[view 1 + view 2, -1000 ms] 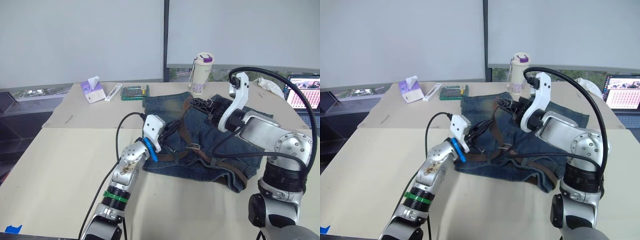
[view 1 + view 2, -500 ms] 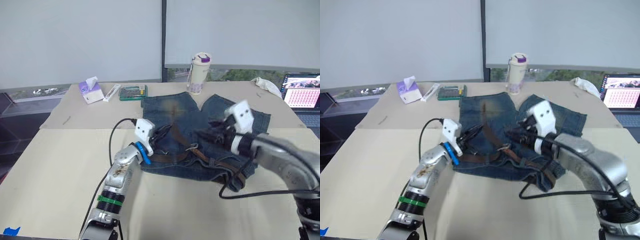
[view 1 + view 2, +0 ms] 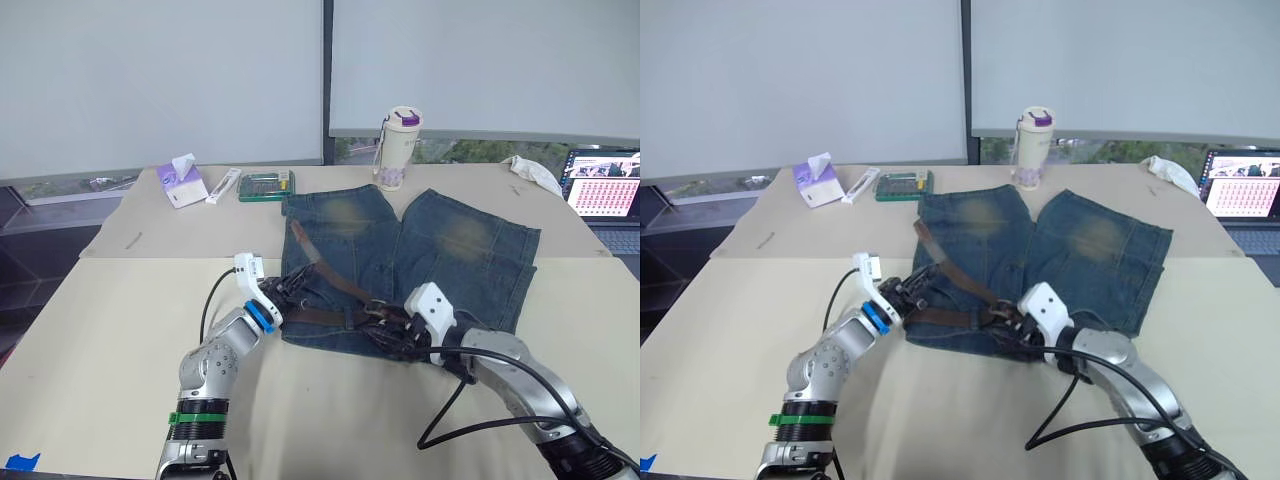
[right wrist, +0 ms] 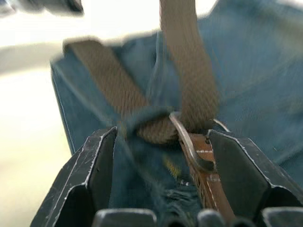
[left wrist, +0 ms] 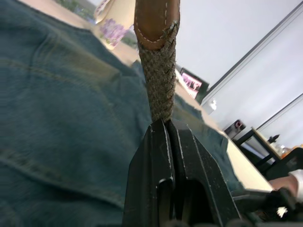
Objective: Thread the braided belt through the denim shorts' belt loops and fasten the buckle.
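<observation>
We see a tan table point(image 3: 100, 330) carrying denim shorts point(image 3: 455, 250), a tissue pack point(image 3: 182, 180), a white tube point(image 3: 226, 184), a green case point(image 3: 267, 184), a bottle point(image 3: 400, 148), a laptop point(image 3: 603, 196) and crumpled cloth point(image 3: 535, 172).

Looks like an office or lab room here: a wide beige table point(image 3: 120, 330) fills the lower frame, with big white blinds point(image 3: 160, 80) covering windows across the top. At the right edge, a laptop point(image 3: 603, 195) glows with a screen full of small pictures. Toward the upper middle stand a lidded drink tumbler point(image 3: 399, 135), a tissue pack point(image 3: 183, 181) and a small green box point(image 3: 266, 184).
</observation>
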